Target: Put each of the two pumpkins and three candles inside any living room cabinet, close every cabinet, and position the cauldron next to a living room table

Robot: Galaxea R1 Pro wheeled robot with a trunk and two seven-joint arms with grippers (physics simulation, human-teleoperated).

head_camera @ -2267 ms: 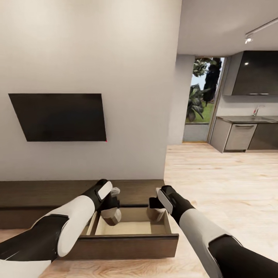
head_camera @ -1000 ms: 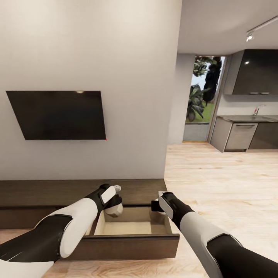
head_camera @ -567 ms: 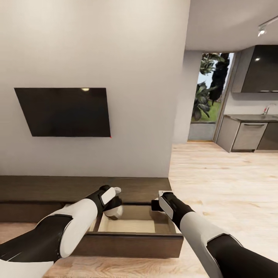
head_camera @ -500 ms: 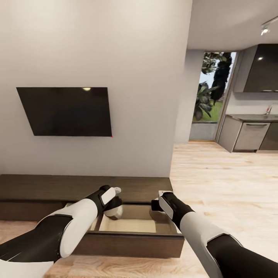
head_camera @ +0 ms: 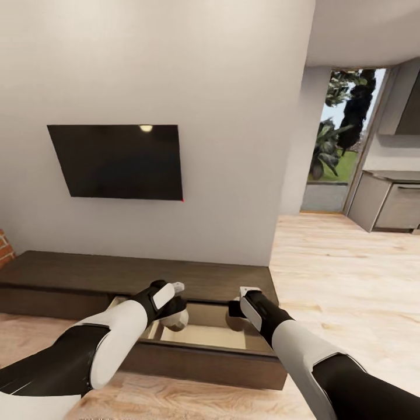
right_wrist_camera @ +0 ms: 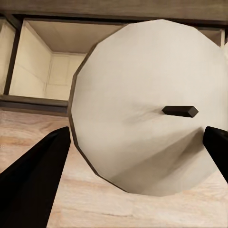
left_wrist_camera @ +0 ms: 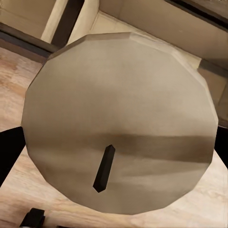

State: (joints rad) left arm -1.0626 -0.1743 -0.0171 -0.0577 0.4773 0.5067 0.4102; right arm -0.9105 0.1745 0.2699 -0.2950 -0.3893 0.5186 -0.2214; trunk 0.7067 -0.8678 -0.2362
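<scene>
**Both grippers hold candles over the open drawer**

At the far left of the head view a sliver of red brick (head_camera: pixel 3 247) shows beside the grey wall. A dark TV (head_camera: pixel 119 161) hangs on that wall above the cabinet (head_camera: pixel 70 280), the long low dark-brown unit running along the floor. One drawer (head_camera: pixel 201 337) of it is pulled out toward the robot, showing its pale tan inside.

The left gripper (head_camera: pixel 174 308) hangs over the left end of the drawer, pinching a candle (head_camera: pixel 175 319), a pale grey stub seen just under the wrist. In the left wrist view that candle (left_wrist_camera: pixel 118 123) faces the camera with its flat end and short dark wick, the dark fingers (left_wrist_camera: pixel 9 154) pressed at either side of it, with the drawer's tan boards and the plank floor behind.

The right gripper (head_camera: pixel 234 312) hangs over the right end of the drawer, near the cabinet's front edge. It too is clamped on a candle (head_camera: pixel 236 322), mostly hidden by the wrist in the head view. In the right wrist view this candle (right_wrist_camera: pixel 147 114) shows its round end and wick between the two dark fingers (right_wrist_camera: pixel 33 183), with the open drawer beyond it.

Further right the wood-plank floor (head_camera: pixel 344 280) runs to a glass door (head_camera: pixel 344 140) with greenery outside and grey kitchen units (head_camera: pixel 391 201).
</scene>
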